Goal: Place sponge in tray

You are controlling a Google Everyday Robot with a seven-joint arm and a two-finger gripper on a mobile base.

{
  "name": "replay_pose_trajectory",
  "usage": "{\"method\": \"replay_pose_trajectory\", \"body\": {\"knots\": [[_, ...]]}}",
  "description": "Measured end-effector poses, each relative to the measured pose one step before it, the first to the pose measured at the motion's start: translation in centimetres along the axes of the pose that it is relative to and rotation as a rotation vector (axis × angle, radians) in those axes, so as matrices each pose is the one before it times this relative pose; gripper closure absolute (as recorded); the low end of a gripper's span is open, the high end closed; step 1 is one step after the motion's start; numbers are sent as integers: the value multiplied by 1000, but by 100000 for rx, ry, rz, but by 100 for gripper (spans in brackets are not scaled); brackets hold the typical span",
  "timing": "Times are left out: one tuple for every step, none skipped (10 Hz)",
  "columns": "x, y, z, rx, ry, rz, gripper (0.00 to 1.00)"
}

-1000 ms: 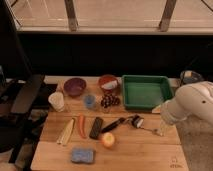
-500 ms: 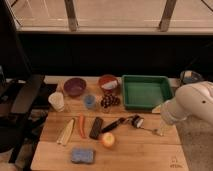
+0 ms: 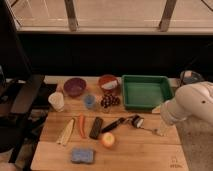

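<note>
Seeing soft blue-grey rectangular sponge point(image 3: 82, 155) at front edge of wooden table point(image 3: 150, 152), large green plastic tray point(image 3: 146, 91) back right. Located gripper point(image 3: 161, 131) near table's right edge; can't tell grip state.

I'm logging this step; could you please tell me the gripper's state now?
Gripper: cannot be told; it is at the right edge of the light wooden table, apart from the blue-grey rectangular sponge.

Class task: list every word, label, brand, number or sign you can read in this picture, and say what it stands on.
No text can be read.
Small dark mark near the front right corner of the table: too blurred to read.
The sponge, the tray and the gripper, at the table's right edge in front of the tray: no lettering visible.
</note>
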Motion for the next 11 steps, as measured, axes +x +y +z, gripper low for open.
{"method": "replay_pose_trajectory", "body": {"knots": [[23,21,-21,-175,647,-435,38],[-222,-5,158,-871,676,-1613,38],[-1147,-28,500,-1590,-103,-3917,38],[-1298,205,674,-1961,-468,-3384,38],[-1259,101,568,-1296,-831,-2675,38],[-2574,7,1004,-1894,-1998,-4188,38],[-3074,-192,1095,-1724,-2743,-4691,38],[-2389,-68,733,-956,-3124,-3377,38],[-1980,164,505,-1012,-3204,-2832,38],[-2114,250,358,-923,-3265,-4406,38],[-432,89,112,-287,-715,-984,38]]}}
